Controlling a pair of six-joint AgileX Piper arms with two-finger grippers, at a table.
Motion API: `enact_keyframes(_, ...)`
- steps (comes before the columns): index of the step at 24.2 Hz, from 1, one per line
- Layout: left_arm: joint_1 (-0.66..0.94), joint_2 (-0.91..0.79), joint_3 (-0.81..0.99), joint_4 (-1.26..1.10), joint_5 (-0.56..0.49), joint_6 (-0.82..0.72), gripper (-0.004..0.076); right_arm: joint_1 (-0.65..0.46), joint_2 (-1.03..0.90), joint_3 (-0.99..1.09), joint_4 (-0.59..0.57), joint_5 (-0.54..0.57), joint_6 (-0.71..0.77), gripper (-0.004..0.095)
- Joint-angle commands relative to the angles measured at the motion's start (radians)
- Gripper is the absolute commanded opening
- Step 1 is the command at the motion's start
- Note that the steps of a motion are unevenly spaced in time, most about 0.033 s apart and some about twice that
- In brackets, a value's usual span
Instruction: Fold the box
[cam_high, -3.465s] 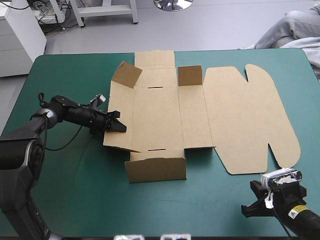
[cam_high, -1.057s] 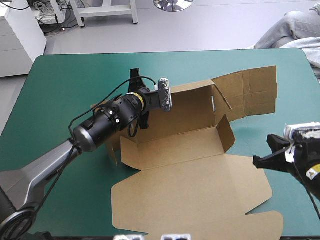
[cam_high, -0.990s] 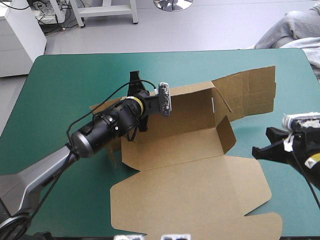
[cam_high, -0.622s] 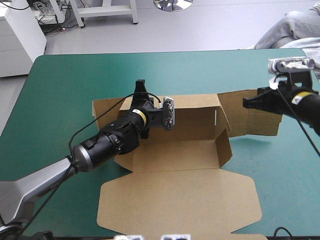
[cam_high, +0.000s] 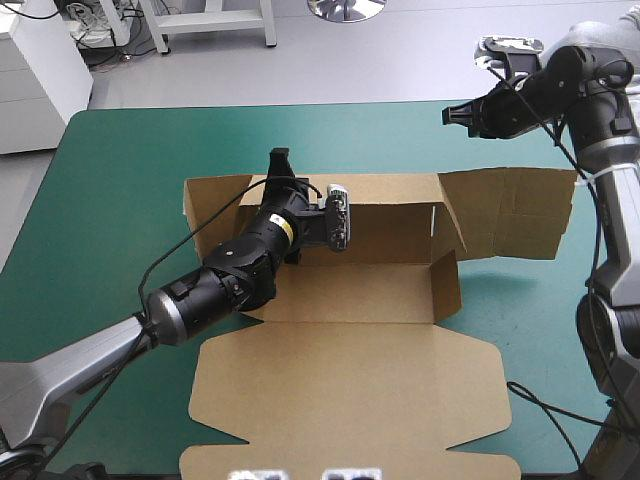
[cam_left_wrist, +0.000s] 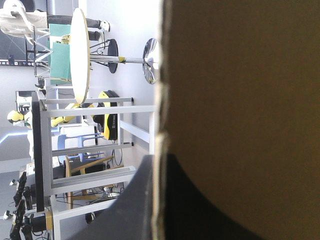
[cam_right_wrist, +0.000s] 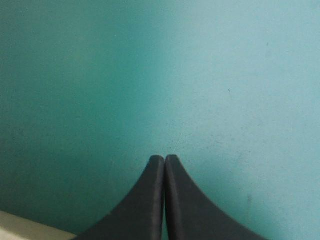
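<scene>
The brown box (cam_high: 350, 292) is lying mid-counter (cam_high: 120, 160) as an open tray, long axis running left-right, lid flat toward the near edge. The left pincer (cam_high: 281, 172) is pinching its far wall; the right pincer (cam_high: 452, 115) is hanging pressed together.

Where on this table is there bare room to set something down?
Bare teal-green cover lies left of the box, along the far edge behind it, and right of the lid. Crowded: the middle, where the left tool grips the back wall.
</scene>
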Motion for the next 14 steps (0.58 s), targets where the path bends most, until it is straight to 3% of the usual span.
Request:
enact_keyframes(1, -0.004, -0.044, -0.011, 0.065, -0.019, -0.022, -0.001, 0.0, 0.012, -0.087, 0.031, -0.016, 0.011, -0.0013)
enact_keyframes(3, -0.004, -0.044, 0.033, 0.135, -0.019, -0.04, -0.001, -0.002, 0.046, -0.087, -0.012, 0.008, 0.021, -0.0013)
enact_keyframes(7, -0.004, -0.044, 0.09, 0.329, -0.001, -0.275, -0.001, -0.021, 0.071, -0.041, -0.006, 0.013, 0.026, -0.0013)
enact_keyframes(14, -0.004, -0.044, 0.09, 0.325, -0.003, -0.282, -0.001, -0.026, 0.061, 0.058, 0.041, 0.017, 0.006, -0.0013)
